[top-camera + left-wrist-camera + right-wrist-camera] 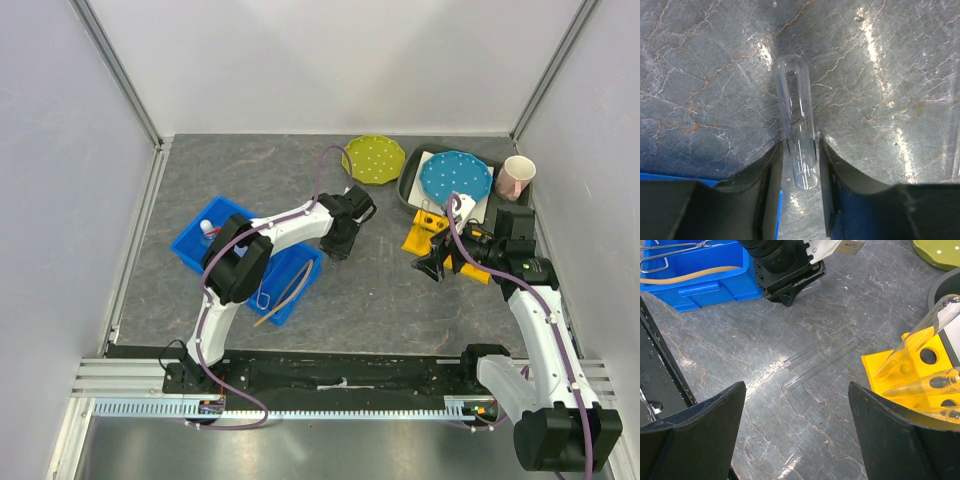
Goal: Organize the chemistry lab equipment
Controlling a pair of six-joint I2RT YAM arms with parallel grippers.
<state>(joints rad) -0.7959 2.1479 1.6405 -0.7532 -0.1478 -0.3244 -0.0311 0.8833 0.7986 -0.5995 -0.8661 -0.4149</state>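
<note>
Your left pincer (pixel 801 150) is closing on a glass tube (pixel 795 100) lying flat on the tabletop (pixel 900 75), near the blue bin (pixel 715 290). Your right pincer (pixel 796 390) hangs wide apart over two more tubes (pixel 820 357), with the yellow rack (pixel 920 365) near them.

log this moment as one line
left gripper: closing on glass tube lying on table | right gripper: open, empty, near yellow rack | loose: thin tubes on table | blue bin: tongs, tan tube
</note>
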